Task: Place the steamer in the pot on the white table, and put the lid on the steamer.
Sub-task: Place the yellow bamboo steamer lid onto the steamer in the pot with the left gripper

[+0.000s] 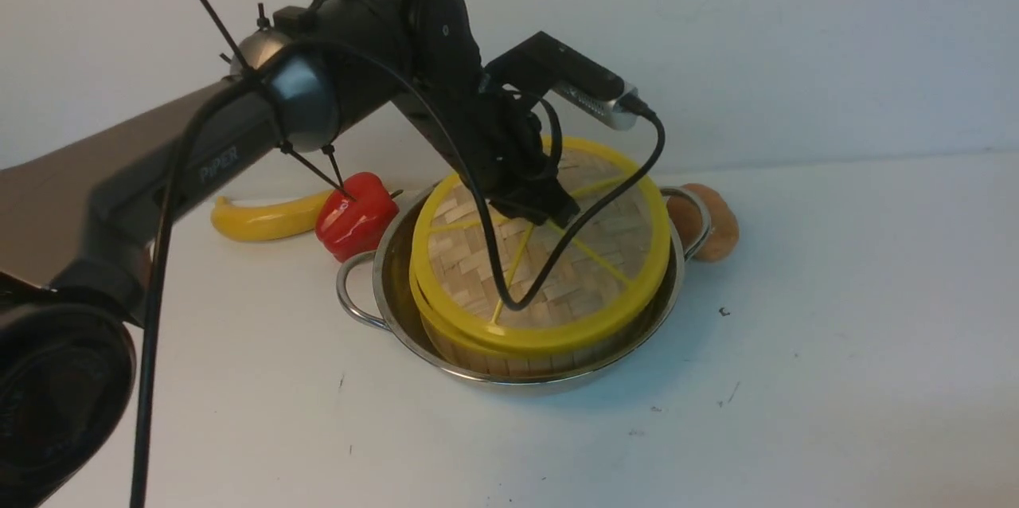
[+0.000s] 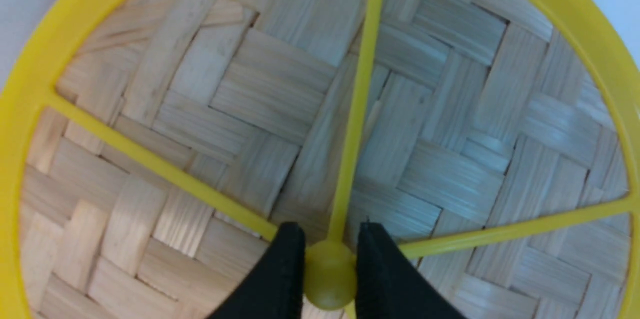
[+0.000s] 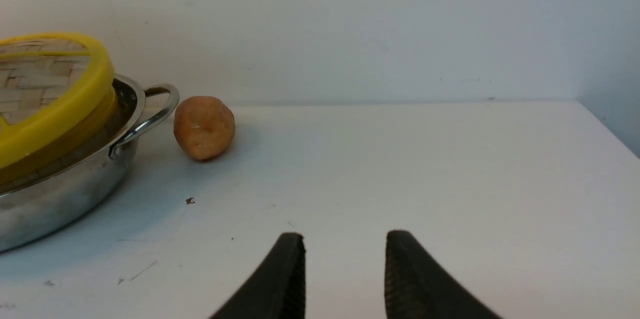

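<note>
Gripping the yellow centre knob [image 2: 330,279] of the flat round woven-bamboo lid [image 1: 478,253], the left gripper [image 2: 327,239] has its jaws pinched tight on it. The round slat-walled bamboo steamer [image 1: 478,353] sits inside the wide shiny steel pot [image 1: 382,273] on the white table [image 1: 836,333], so the first step is judged complete. The lid covers the steamer but appears tilted, far edge raised. Seating and release remain outstanding. The right gripper [image 3: 344,249] is spread and empty, well apart from the pot.

Plain pale back wall [image 1: 796,30]; side wall [image 3: 620,74] meets it at corner; soft diffuse light.
</note>
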Controlling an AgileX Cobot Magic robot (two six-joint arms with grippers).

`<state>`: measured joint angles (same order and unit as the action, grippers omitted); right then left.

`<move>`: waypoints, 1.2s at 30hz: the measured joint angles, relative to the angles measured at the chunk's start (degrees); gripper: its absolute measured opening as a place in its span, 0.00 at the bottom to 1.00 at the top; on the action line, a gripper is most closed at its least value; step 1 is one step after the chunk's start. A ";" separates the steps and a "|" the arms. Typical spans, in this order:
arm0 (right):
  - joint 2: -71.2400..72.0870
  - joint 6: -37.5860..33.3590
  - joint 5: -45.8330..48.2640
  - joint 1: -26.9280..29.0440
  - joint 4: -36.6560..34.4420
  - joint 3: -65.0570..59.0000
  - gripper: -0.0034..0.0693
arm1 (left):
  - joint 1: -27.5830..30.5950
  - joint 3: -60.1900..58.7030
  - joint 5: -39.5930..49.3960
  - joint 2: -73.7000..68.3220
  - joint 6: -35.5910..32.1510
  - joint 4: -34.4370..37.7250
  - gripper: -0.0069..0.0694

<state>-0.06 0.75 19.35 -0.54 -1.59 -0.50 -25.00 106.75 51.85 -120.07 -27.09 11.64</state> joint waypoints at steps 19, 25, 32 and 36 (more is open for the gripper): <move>0.00 0.00 0.00 0.00 0.00 0.00 0.38 | 0.00 0.00 -0.85 -0.05 2.29 -4.33 0.24; 0.00 0.00 0.00 0.00 0.00 0.00 0.38 | 0.00 0.00 -0.96 -0.11 2.68 -4.18 0.24; 0.00 0.00 0.00 0.00 0.00 0.00 0.38 | 0.00 0.30 0.31 -2.25 2.79 -3.26 0.24; 0.00 0.00 0.00 0.00 0.00 0.00 0.38 | 0.00 0.37 0.02 -2.42 2.79 -3.09 0.24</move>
<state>-0.06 0.75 19.35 -0.54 -1.59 -0.50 -25.00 107.12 51.87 -122.50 -24.30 8.55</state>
